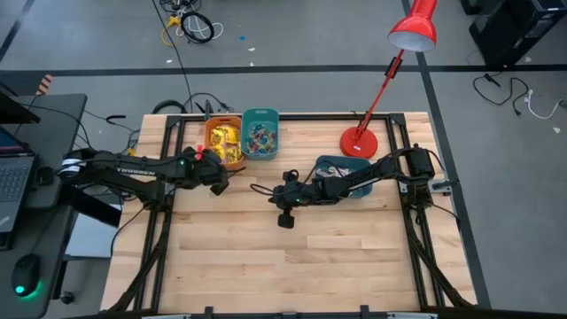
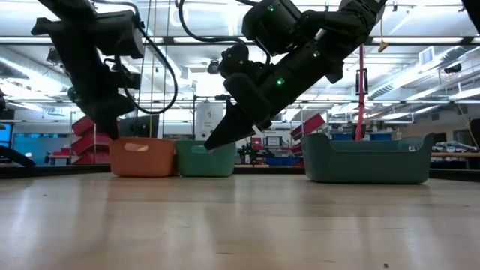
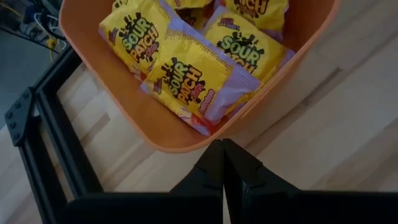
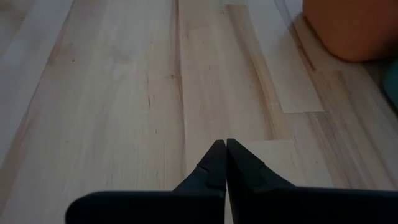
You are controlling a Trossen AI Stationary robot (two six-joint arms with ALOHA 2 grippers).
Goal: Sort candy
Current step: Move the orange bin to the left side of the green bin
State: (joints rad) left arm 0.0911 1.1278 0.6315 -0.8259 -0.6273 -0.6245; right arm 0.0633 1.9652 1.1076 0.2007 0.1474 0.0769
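The orange bin (image 1: 224, 146) stands at the table's far side and holds yellow candy packets (image 3: 186, 81) with dark print. Next to it, the small teal bin (image 1: 260, 133) holds tiny coloured pieces. A larger dark teal bin (image 1: 341, 173) with pale pieces lies under my right arm. My left gripper (image 3: 222, 149) is shut and hovers by the orange bin's near wall (image 3: 186, 140), outside it. My right gripper (image 4: 222, 146) is shut too and points down over bare wood near the table's middle (image 2: 210, 144), above the surface.
A red desk lamp stands with its base (image 1: 359, 142) on the table's far right part. Black frame rails (image 3: 43, 137) run along the table's edges. The near half of the table (image 1: 292, 266) shows bare wood. A laptop and mouse sit off the table's left side.
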